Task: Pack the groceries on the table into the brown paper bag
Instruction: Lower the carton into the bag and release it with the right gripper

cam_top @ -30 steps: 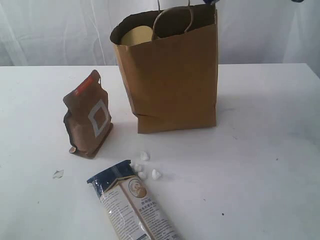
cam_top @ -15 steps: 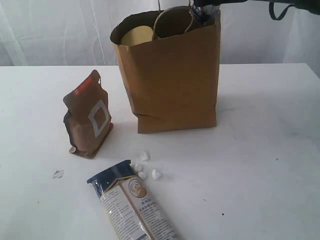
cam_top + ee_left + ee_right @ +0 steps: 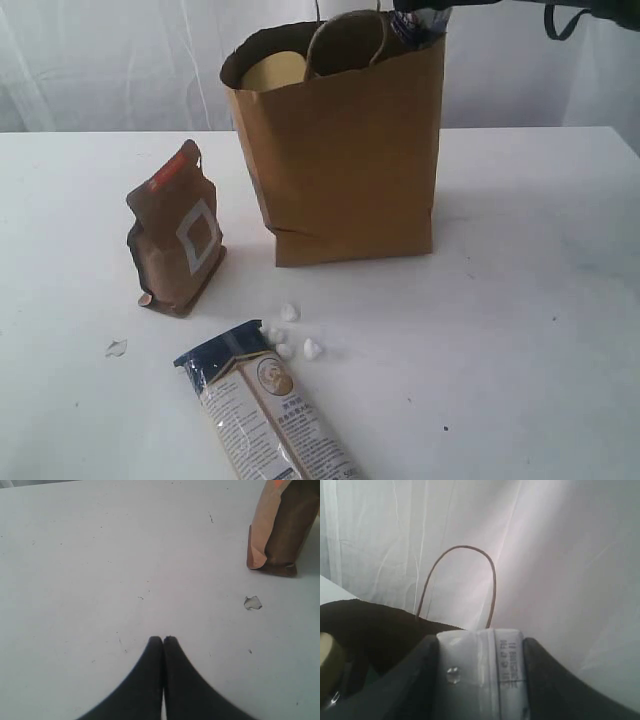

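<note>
The brown paper bag [image 3: 345,160] stands upright on the table [image 3: 530,300], a little behind the middle of the exterior view, its mouth open and one twisted loop handle [image 3: 345,35] rising above the rim. Inside, at about 10 o'clock of the mouth, the tan-lidded clear jar [image 3: 270,72] shows its lid. At about 1 o'clock of the mouth the right gripper [image 3: 480,642] is clamped on the shiny clear printed package, one finger pressed to each side of it, holding it at the bag's rim. From the bag, the brown red-labelled pouch [image 3: 177,235] stands upright at about 8 o'clock, near but apart from it. The small white lumps [image 3: 290,335] lie scattered at about 7 o'clock, and just beyond them the long blue-topped noodle packet [image 3: 265,400] lies flat, its blue end touching or nearly touching the nearest lump. A small pale scrap [image 3: 116,348] lies at about 8 o'clock, beyond the pouch. The left gripper [image 3: 163,641] hangs above bare tabletop with its fingertips pressed together and nothing between them; its camera sees the pouch and scrap ahead.
</note>
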You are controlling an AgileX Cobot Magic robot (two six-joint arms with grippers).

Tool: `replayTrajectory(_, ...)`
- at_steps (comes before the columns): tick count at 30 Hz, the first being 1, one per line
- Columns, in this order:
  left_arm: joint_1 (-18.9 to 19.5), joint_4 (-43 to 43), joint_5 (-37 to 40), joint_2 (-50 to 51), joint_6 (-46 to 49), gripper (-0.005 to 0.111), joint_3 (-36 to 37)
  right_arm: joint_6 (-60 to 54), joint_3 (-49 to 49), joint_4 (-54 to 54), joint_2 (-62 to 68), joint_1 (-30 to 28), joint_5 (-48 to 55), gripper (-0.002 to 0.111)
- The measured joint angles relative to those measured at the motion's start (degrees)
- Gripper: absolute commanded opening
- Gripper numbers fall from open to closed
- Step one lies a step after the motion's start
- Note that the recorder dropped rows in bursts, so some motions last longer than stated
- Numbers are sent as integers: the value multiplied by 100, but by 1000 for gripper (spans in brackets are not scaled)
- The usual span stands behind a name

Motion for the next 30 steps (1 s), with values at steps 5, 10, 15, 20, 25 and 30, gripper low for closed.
replayTrajectory(5,0,0,0,0,0,0,0,67,0,3,0,0,-11,46)
replayTrajectory(10,0,0,0,0,0,0,0,411,0,3,5,0,-11,46)
replayTrajectory(15,0,0,0,0,0,0,0,496,0,3,5,0,1,54)
replayTrajectory(20,0,0,0,0,0,0,0,508,0,23,5,0,1,70)
replayTrajectory(25,0,0,0,0,0,0,0,508,0,23,5,0,1,72)
replayTrajectory(30,0,0,0,0,0,0,0,508,0,23,5,0,1,72)
